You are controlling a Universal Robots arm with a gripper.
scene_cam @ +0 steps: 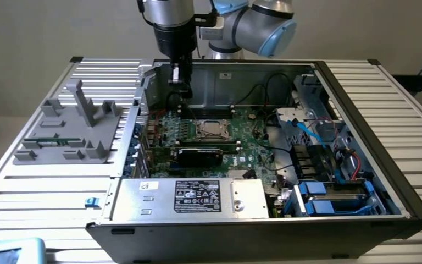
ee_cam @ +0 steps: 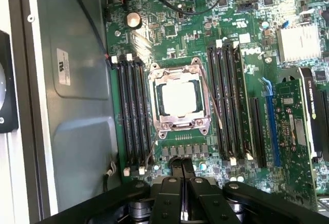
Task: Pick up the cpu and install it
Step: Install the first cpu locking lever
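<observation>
The cpu (scene_cam: 212, 127) is a small silver square lying flat in the metal-framed socket (scene_cam: 212, 120) in the middle of the green motherboard inside the open computer case. In the wrist view the cpu (ee_cam: 179, 99) sits inside the socket frame (ee_cam: 154, 98), whose retention levers run along its sides. My gripper (scene_cam: 184, 94) hangs over the back of the board, toward the exterior view's left of the socket and well above it. Its black fingers are shut with nothing between them. The wrist view has the gripper (ee_cam: 180, 163) apart from the cpu, fingertips pressed together.
A black expansion card (scene_cam: 200, 154) stands just in front of the socket. The silver power supply box (scene_cam: 196, 197) fills the front left of the case. Memory slots (ee_cam: 132, 116) flank the socket. Blue cables and drive bays (scene_cam: 321, 165) crowd the exterior view's right. A grey fixture (scene_cam: 75, 129) stands outside the case.
</observation>
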